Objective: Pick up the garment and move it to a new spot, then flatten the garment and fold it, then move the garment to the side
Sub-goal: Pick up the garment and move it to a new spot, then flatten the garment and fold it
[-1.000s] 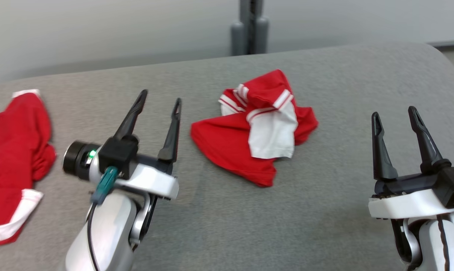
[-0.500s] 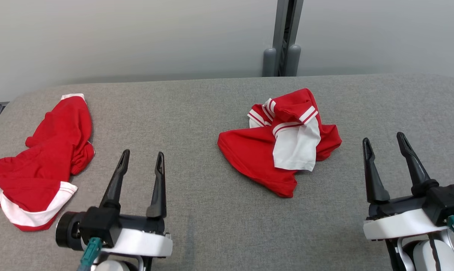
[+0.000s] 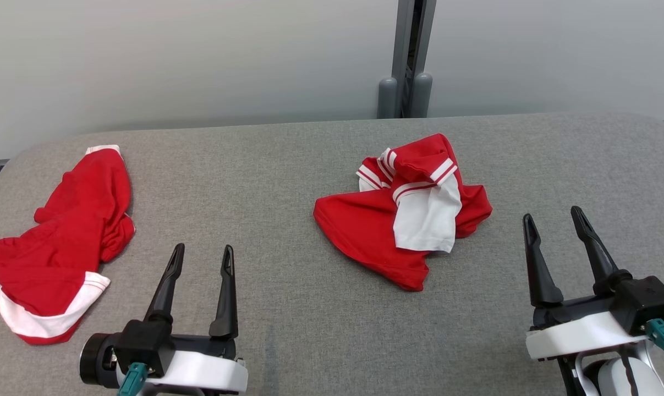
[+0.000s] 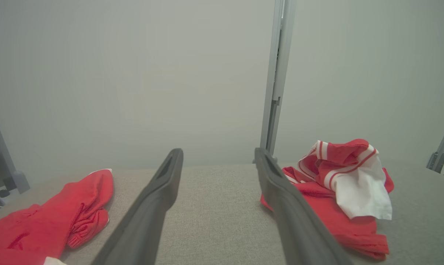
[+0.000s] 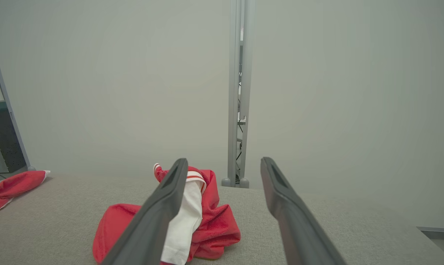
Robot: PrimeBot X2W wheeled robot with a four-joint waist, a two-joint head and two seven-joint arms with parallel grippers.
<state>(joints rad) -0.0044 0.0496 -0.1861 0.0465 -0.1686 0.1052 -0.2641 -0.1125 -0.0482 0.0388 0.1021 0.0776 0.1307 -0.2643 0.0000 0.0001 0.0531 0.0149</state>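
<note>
A crumpled red garment (image 3: 376,231) with white striped trim lies in a heap on the grey table (image 3: 309,330), right of centre. It also appears in the left wrist view (image 4: 350,195) and the right wrist view (image 5: 210,224). My left gripper (image 3: 203,248) hovers open near the front edge, left of the heap and apart from it, with nothing between its fingers (image 4: 218,151). My right gripper (image 3: 552,213) stands open to the right of the heap, also empty (image 5: 224,159).
A second red and white garment (image 3: 73,220) lies bunched at the table's far left (image 4: 60,217). A grey post (image 3: 406,55) with two round feet stands against the pale wall behind the table. The table's corners are rounded.
The head camera has shifted, so the whole picture moved. My left gripper has drawn back toward the near edge. Both garments lie as before, and both grippers stay open.
</note>
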